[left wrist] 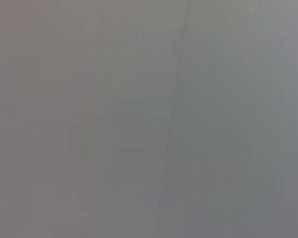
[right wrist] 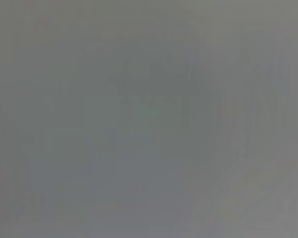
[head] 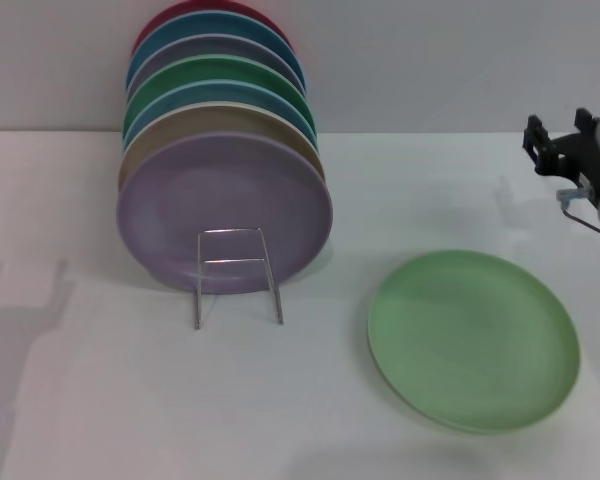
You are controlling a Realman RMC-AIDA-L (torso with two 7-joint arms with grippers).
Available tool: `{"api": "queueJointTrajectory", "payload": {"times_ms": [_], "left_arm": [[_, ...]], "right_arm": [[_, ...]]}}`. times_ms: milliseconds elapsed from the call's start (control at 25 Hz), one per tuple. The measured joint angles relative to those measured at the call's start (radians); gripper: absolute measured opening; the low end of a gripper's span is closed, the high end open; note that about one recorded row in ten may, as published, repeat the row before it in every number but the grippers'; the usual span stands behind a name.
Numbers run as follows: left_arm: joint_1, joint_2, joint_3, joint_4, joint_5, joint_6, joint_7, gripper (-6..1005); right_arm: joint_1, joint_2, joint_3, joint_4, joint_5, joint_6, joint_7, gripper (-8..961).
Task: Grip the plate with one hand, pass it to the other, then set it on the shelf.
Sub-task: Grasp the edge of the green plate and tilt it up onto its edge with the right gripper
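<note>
Nothing's started yet: the pale green plate (head: 474,341) lies flat at lower right on the table (head: 100,400), ungripped, well apart from the wire shelf (head: 237,275) at centre-left, while the right gripper (head: 558,150), fingers apparently spread and empty, waits at the right edge.

1 light-green plate (head: 474,340), 1 wire rack (head: 236,275) w/ 7 stacked plates (head: 220,160), 1 gripper (head: 558,150).
</note>
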Motion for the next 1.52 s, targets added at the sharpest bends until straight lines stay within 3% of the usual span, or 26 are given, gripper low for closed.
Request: {"api": "queueJointTrajectory", "payload": {"times_ms": [80, 200, 400, 880, 1120, 1520], "left_arm": [[0.0, 0.0, 0.0, 0.0, 0.0, 0.0, 0.0, 804], [-0.001, 0.0, 0.0, 0.0, 0.0, 0.0, 0.0, 803], [-0.007, -0.002, 0.001, 0.001, 0.001, -0.002, 0.0, 803], [-0.011, -0.002, 0.001, -0.003, 0.001, 0.002, 0.0, 802], [-0.009, -0.002, -0.006, -0.009, 0.001, 0.002, 0.0, 801], [-0.007, 0.0, -0.008, -0.009, -0.002, 0.001, -0.002, 800]], "right_arm": [[-0.038, 0.02, 0.103, 0.067, 0.0, 0.168, -0.047, 561], [-0.064, 0.015, 0.21, 0.135, -0.033, 0.392, 0.001, 556], [-0.051, 0.016, 0.406, 0.196, -0.269, 0.744, 0.206, 549], [0.012, 0.013, 0.628, 0.429, -0.58, 1.406, 0.435, 533], [0.084, 0.01, 0.704, 0.449, -0.711, 1.609, 0.52, 524], [0.213, -0.001, 0.788, 0.276, -0.826, 1.716, 0.547, 510]]}}
